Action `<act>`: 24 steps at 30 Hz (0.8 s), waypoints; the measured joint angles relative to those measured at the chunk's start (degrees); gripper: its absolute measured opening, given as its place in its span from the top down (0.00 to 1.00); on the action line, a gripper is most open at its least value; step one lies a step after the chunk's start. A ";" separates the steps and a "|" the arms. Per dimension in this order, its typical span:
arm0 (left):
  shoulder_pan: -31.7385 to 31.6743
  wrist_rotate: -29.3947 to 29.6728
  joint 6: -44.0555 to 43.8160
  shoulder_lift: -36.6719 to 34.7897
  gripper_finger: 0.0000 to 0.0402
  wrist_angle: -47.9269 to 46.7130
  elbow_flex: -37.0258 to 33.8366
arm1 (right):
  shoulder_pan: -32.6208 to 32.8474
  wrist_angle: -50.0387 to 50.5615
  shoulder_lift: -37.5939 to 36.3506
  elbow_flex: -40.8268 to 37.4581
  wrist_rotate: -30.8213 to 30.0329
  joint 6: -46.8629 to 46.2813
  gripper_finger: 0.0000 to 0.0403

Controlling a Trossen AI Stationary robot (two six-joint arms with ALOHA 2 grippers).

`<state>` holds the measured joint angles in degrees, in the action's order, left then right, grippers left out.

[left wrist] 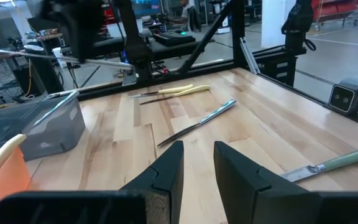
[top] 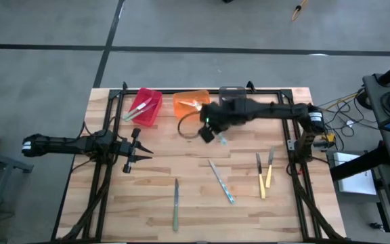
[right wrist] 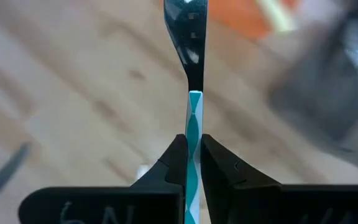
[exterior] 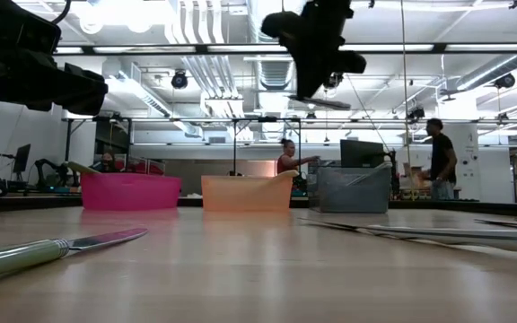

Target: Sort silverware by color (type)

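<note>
Right end effector (right wrist: 192,163) pinches blue-handled utensil (right wrist: 192,93), head pointing forward.

Red bin (top: 145,105), orange bin (top: 191,103), light-blue-handled utensil (right wrist: 193,152)

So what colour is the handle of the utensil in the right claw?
Light blue, teal-tinted handle, shown best in the right wrist view.

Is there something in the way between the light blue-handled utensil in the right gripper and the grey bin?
Nothing visible: the right gripper holds the blue-handled utensil in open air just beside the grey plastic bin.
</note>
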<state>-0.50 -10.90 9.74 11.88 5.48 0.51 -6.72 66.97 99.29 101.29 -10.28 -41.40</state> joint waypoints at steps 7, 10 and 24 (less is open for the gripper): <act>0.00 0.00 0.02 0.00 0.82 -0.02 0.00 | -9.49 11.03 -0.02 3.13 3.91 3.18 0.96; 0.00 0.00 0.17 0.04 0.82 -0.04 0.00 | -13.62 12.20 -0.02 2.94 7.38 4.98 0.96; 0.00 1.98 0.26 0.09 0.82 -0.10 0.00 | -27.44 18.25 7.37 2.50 17.84 14.07 0.96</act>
<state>-0.49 -8.91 10.00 11.97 5.37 0.51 -34.16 85.22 106.66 103.79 7.55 -27.33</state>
